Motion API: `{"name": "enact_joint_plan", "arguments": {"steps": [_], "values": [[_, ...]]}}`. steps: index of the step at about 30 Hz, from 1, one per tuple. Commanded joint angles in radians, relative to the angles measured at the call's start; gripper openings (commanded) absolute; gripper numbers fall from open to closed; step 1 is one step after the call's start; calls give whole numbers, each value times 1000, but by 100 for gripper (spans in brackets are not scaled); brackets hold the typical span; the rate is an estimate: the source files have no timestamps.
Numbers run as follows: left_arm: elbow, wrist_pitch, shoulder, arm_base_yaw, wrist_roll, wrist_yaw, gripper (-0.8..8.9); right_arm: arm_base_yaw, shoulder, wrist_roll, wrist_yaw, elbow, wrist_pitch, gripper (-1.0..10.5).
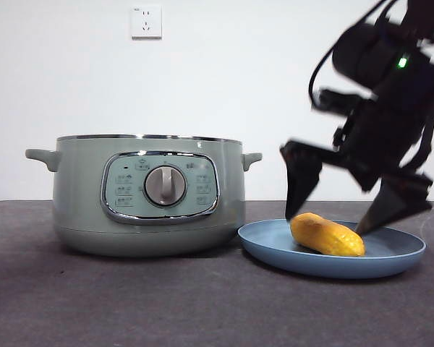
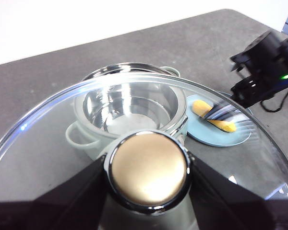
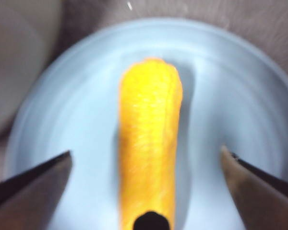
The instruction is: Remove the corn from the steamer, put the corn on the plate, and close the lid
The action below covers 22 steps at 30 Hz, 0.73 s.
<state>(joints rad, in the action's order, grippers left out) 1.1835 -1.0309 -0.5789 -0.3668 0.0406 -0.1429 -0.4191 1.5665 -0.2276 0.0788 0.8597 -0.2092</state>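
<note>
The yellow-orange corn (image 1: 327,235) lies on the light-blue plate (image 1: 275,249) right of the sage-green steamer (image 1: 148,195). My right gripper (image 1: 347,213) is open just above the corn, one jaw on each side and apart from it; its wrist view shows the corn (image 3: 150,139) on the plate (image 3: 240,86) between the spread jaws. My left gripper (image 2: 149,191) is shut on the knob (image 2: 149,170) of the glass lid (image 2: 53,129) and holds it high above the open steamer (image 2: 129,112). The corn (image 2: 213,115) and plate (image 2: 201,136) show through the glass.
A dark grey table (image 1: 94,303) carries the steamer and plate. A white wall with a socket (image 1: 146,22) stands behind. The right arm (image 2: 266,67) hangs over the plate beside the steamer's right handle (image 1: 252,157).
</note>
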Motion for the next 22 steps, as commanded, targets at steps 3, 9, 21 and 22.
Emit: {"name": "enact_joint_plan", "arguments": {"steps": [3,9,21,22], "values": [[6,161,-77,-1,-5,-61,-9,-1,-154,10,0,-8,-92,536],[6,303,-227,-1,17,-71,-9,-1,-397,20,2,-8,-266,536],[6,594,-565,-1,43,-75,-9,-3,-794,18,1,-8,-488,536],[6,619,-592,-1,43,-76,-9,-3,-816,18,1,-8,-507,536]]}}
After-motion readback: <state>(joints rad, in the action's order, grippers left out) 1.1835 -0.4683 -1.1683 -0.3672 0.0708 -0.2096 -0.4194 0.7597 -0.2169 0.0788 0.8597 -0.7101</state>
